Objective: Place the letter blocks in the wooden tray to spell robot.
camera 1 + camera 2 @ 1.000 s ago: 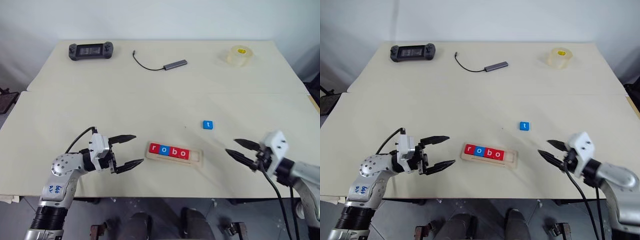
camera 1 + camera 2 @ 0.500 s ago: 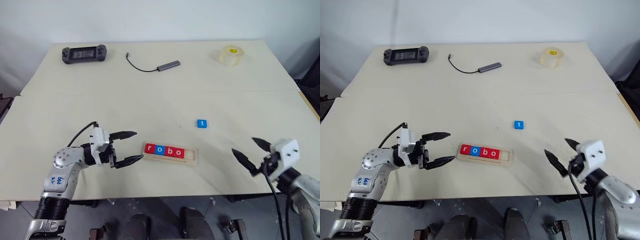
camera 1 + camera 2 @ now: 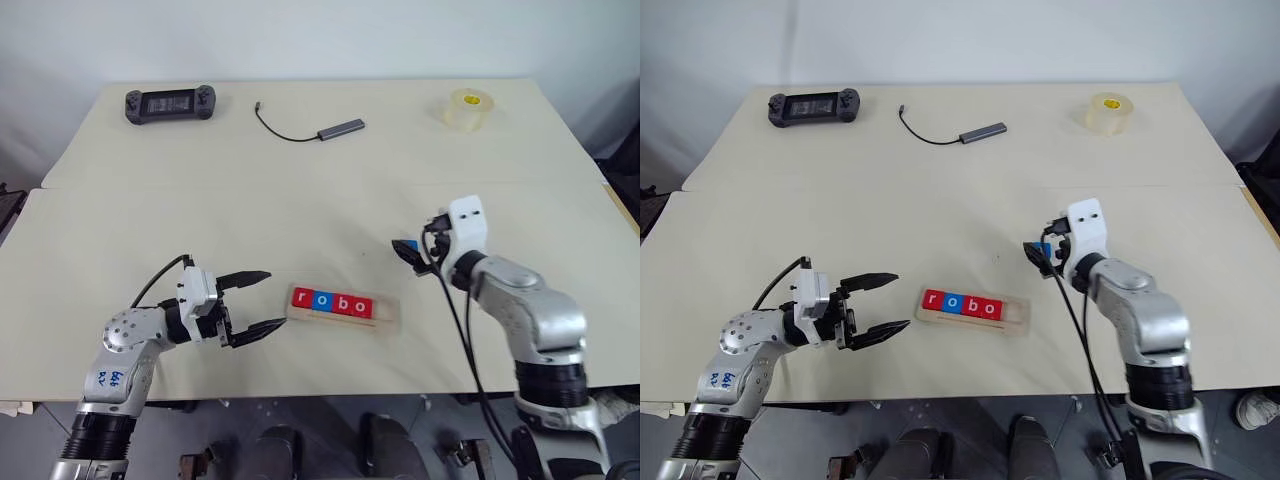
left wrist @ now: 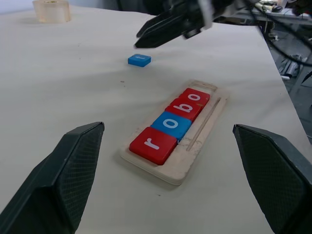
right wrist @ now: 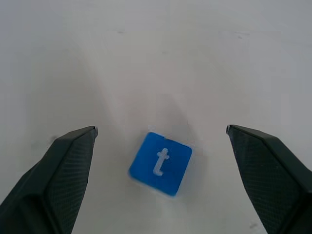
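The wooden tray (image 3: 388, 314) lies near the table's front edge. Four letter blocks (image 3: 333, 302) sit in it, reading r, o, b, o in red, blue, red, red, and its right end slot is bare. The blue t block (image 5: 160, 163) lies flat on the table behind and to the right of the tray. My right gripper (image 5: 161, 128) hovers open over it, one finger on each side, without touching. Level with the tray's left end, my left gripper (image 3: 270, 298) is open with nothing in it.
Along the far edge of the table lie a black game controller (image 3: 169, 103), a grey USB hub with a cable (image 3: 340, 128) and a roll of clear tape (image 3: 467, 108). A seam runs across the table behind the t block.
My right arm has swung in from the front right edge of the table to the blue t block, with its jaws spread wider. The left arm and the blocks have stayed put.
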Controlling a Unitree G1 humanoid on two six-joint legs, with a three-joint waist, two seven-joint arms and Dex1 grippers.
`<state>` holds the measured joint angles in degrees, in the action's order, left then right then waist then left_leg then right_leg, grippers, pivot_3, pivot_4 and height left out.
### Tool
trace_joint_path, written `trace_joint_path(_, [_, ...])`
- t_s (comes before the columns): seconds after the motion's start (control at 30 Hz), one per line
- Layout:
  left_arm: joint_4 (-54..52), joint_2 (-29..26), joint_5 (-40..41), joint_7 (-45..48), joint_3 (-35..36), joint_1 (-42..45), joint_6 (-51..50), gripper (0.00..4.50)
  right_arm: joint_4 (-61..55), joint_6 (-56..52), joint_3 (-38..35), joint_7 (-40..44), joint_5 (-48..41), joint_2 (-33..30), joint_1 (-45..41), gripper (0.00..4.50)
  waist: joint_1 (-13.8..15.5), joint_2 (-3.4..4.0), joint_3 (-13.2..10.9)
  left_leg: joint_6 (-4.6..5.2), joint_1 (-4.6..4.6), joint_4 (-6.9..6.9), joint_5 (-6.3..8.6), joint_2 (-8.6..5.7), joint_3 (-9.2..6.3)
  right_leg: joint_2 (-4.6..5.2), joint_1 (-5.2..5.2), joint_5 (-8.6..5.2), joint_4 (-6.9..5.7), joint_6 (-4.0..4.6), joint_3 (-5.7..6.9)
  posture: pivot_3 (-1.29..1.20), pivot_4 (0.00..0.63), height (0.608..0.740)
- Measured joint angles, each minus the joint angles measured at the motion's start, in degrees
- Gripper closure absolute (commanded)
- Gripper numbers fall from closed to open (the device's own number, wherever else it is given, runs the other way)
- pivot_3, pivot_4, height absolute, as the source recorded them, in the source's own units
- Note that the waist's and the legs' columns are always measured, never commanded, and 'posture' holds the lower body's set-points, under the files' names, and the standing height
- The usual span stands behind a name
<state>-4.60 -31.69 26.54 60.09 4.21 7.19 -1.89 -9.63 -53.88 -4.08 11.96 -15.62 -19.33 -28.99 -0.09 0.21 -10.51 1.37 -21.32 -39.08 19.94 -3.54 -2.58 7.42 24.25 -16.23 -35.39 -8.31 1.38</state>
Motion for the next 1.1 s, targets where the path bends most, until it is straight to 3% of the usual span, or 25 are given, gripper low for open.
trace_joint_path(0.13, [-1.79, -0.02, 0.01, -1.36, 0.39, -1.58, -0.22, 0.00, 2.07, -1.21, 0.93, -5.28, 2.71, 4.10, -1.21, 0.06, -0.18, 0.00, 0.00, 0.00, -0.04, -0.02, 0.00, -0.03, 0.15, -0.02, 0.14, -0.01, -0.16, 0.02, -0.11, 0.00, 0.150, 0.740])
trace_joint_path(0.23, [-2.24, -0.16, 0.06, -1.83, 0.50, -2.07, -0.50, 0.00, 2.05, -1.82, 0.90, -6.41, 3.30, 5.06, -1.48, 0.62, -0.19, 0.01, 0.01, 0.00, -0.03, -0.03, -0.01, -0.02, 0.17, -0.03, 0.14, -0.01, -0.19, 0.02, -0.14, 0.00, 0.150, 0.740])
trace_joint_path(0.47, [-3.50, -0.18, 0.12, -2.41, 0.50, -2.55, -0.72, 0.00, -1.92, -5.15, 0.33, -7.73, 3.68, 6.77, -0.04, 2.96, -0.24, 0.02, 0.01, 0.00, -0.03, -0.02, -0.01, -0.01, 0.18, -0.05, 0.17, -0.02, -0.23, 0.03, -0.16, 0.00, 0.150, 0.740])
trace_joint_path(0.7, [-3.48, 0.08, 0.17, -1.80, -0.31, -2.01, -1.38, 0.00, -8.93, -7.32, -2.58, -5.29, 2.25, 4.06, 3.90, 2.96, -0.05, 0.01, 0.01, 0.01, -0.04, -0.01, -0.01, -0.04, 0.19, -0.04, 0.17, -0.02, -0.21, 0.03, -0.18, 0.00, 0.150, 0.740])
trace_joint_path(0.87, [-2.13, 1.67, 0.17, -1.33, -1.43, -0.19, -1.42, 0.00, -24.26, -15.97, -9.29, -3.51, -0.69, 0.31, 12.30, 2.96, 0.13, 0.01, 0.01, 0.02, -0.09, 0.02, 0.00, -0.03, 0.13, -0.04, 0.17, -0.02, -0.17, 0.03, -0.16, 0.00, 0.150, 0.740])
trace_joint_path(1.1, [1.55, 2.61, 0.11, 0.89, -3.30, 3.35, -1.38, 0.00, -39.01, -28.26, -12.77, -6.02, -1.29, 5.82, 20.89, 2.96, -0.14, 0.02, 0.02, -0.04, -0.02, 0.01, -0.04, 0.05, 0.26, -0.12, 0.19, -0.02, -0.21, 0.03, -0.27, 0.00, 0.150, 0.740])
